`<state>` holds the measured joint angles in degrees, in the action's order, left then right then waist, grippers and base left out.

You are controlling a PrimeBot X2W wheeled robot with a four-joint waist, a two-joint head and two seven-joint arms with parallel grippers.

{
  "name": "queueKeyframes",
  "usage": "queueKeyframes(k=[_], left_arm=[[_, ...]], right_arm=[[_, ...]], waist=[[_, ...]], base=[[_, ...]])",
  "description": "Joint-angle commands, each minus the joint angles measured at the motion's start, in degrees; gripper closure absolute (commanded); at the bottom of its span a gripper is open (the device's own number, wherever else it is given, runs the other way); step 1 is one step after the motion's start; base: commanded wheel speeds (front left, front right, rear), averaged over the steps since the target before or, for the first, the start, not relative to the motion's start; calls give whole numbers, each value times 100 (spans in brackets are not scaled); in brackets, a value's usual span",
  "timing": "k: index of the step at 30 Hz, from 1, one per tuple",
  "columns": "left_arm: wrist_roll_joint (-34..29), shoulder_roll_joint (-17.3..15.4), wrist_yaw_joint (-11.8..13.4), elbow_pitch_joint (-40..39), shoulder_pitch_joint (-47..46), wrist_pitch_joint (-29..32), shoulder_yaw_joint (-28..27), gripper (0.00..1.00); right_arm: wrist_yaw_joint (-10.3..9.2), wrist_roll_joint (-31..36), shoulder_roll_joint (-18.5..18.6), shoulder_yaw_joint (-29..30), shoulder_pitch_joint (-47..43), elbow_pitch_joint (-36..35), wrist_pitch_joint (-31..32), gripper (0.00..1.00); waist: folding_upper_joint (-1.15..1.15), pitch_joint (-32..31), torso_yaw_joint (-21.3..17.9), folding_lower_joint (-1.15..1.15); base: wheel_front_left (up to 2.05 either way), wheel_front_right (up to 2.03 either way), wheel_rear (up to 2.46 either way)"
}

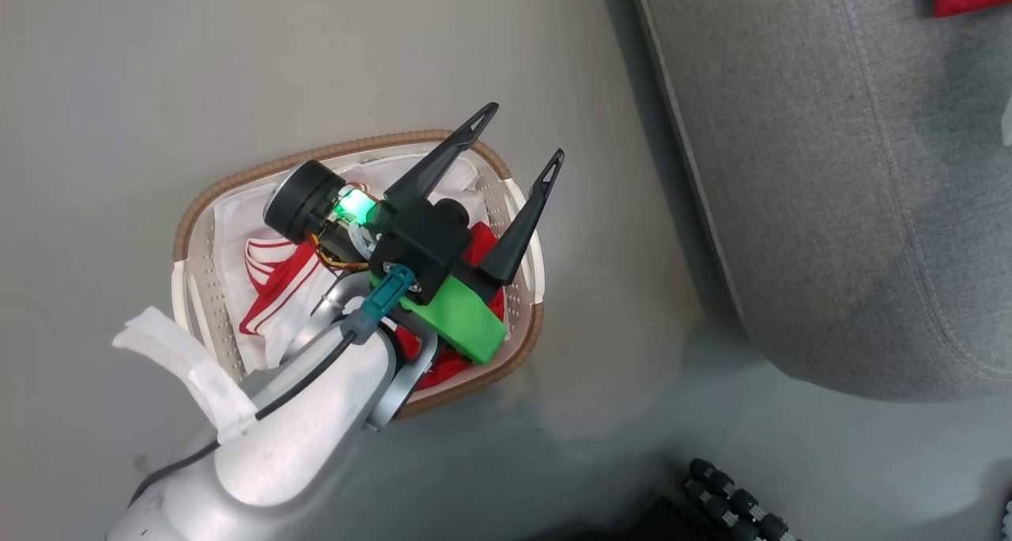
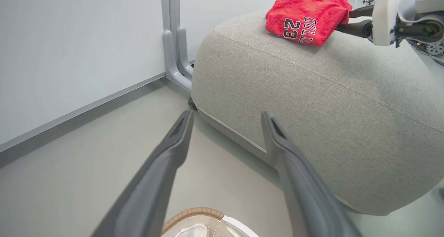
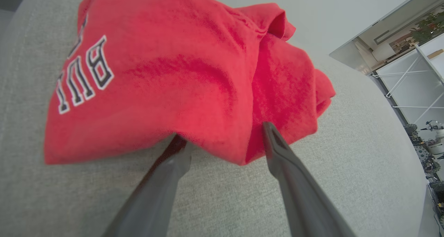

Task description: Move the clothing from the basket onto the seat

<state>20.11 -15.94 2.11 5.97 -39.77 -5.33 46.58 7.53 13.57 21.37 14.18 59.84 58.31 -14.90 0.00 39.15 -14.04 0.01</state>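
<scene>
Right wrist view — right gripper (image 3: 223,131) spread wide, touching clothing (image 3: 173,74).

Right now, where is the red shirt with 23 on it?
The red shirt lies on top of the grey seat, at the upper right of the left wrist view, with the right gripper open at its edge.

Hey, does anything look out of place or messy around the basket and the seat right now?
Nothing is spilled or damaged. The red jersey lies bunched on the seat, its edge draped over the tips of the open right gripper, so it may snag. In the basket, the white liner is rumpled.
</scene>
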Motion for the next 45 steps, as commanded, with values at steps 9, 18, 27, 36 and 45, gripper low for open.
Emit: queueKeyframes(k=[9, 18, 27, 36, 45], left_arm=[[276, -11, 105, 251, 314, -361, -155, 0], [590, 115, 158, 607, 704, -771, -340, 0], [836, 187, 224, 1040, 1192, -981, -780, 0], [712, 374, 191, 1066, 1820, -989, -1593, 0], [491, 680, 64, 1006, 2617, -989, -2575, 0]], right_arm=[[-8, -435, -141, -510, -1040, -616, -35, 0], [-8, -795, -48, -725, -1640, -1367, -36, 0], [-8, -1063, -387, -823, -1903, -1737, -37, 0], [-8, -1265, -1050, -575, -2513, -2317, -37, 0], [-8, -1227, -1563, -863, -3282, -2984, -37, 0]], waist=[[0, -797, -27, -1], [0, -1553, 231, -1], [0, -2277, 738, -1], [0, -2719, 1283, -1], [0, -3043, 1613, -1]], base=[[0, 0, 0], [0, 0, 0], [0, 0, 0], [0, 0, 0], [0, 0, 0]])
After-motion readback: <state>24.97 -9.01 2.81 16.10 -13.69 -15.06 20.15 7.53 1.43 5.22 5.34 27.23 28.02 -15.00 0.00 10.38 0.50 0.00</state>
